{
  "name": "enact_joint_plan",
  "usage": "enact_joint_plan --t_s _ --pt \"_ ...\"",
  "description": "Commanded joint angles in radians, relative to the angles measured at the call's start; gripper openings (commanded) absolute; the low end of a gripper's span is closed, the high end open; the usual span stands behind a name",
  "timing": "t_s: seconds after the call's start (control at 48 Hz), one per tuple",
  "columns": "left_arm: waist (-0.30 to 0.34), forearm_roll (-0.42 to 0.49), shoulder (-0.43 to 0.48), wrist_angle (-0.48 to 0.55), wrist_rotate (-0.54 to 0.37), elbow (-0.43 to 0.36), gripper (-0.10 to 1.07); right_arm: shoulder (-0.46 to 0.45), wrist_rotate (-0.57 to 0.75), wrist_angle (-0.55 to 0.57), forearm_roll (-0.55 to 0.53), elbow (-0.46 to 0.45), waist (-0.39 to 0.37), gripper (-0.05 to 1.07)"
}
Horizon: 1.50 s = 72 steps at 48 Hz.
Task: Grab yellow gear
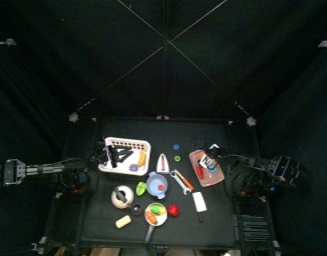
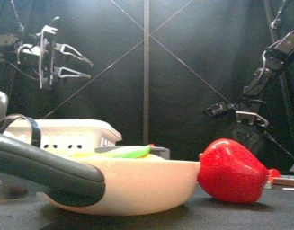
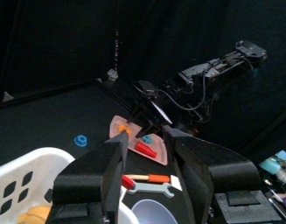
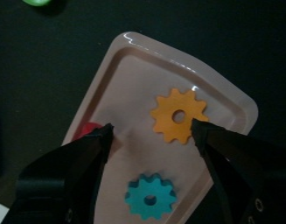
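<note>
From above, the small black tabletop (image 1: 92,215) sits inside black curtains, carrying a white slotted plastic basket (image 1: 124,153) at far left and a pale pink plastic tray (image 1: 206,166) at right, with the right gripper (image 1: 222,163) over that tray. From the front, a cream bowl (image 2: 131,184) and a red strawberry-shaped toy (image 2: 231,171) stand near, against black curtains. The left gripper (image 3: 145,149) is mostly open, while the right gripper (image 4: 153,133) is spread wide just above the yellow plastic gear (image 4: 179,114), which lies flat in the tray beside a teal plastic gear (image 4: 151,194).
</note>
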Motion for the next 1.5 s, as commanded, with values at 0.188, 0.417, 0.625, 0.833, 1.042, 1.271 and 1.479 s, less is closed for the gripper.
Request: enact_joint_plan --t_s 0.188,0.417,0.625,0.833,1.042,1.271,1.479 --pt "0.005 0.0 0.003 -0.008 0.003 -0.011 0.77 0.023 -0.002 -0.017 -0.074 -0.021 -0.057 1.0" --pt "0.008 0.0 0.003 -0.008 0.005 -0.012 0.77 0.04 -0.003 -0.043 -0.077 -0.023 -0.067 1.0" --pt "0.008 0.0 0.003 -0.008 0.005 -0.011 0.77 0.066 -0.003 -0.048 -0.072 -0.018 -0.066 1.0" --pt "0.008 0.002 0.003 -0.006 0.003 -0.009 0.77 0.101 -0.009 -0.048 -0.071 -0.018 -0.063 1.0" --pt "0.008 -0.003 0.003 -0.008 0.003 -0.005 0.77 0.118 -0.011 -0.044 -0.071 -0.017 -0.063 0.98" --pt "0.008 -0.003 0.003 -0.006 0.003 -0.005 0.77 0.109 -0.009 -0.038 -0.071 -0.014 -0.06 0.85" --pt "0.008 -0.003 0.003 -0.008 0.0 -0.006 0.77 0.064 -0.003 0.011 -0.072 -0.021 -0.035 0.72"
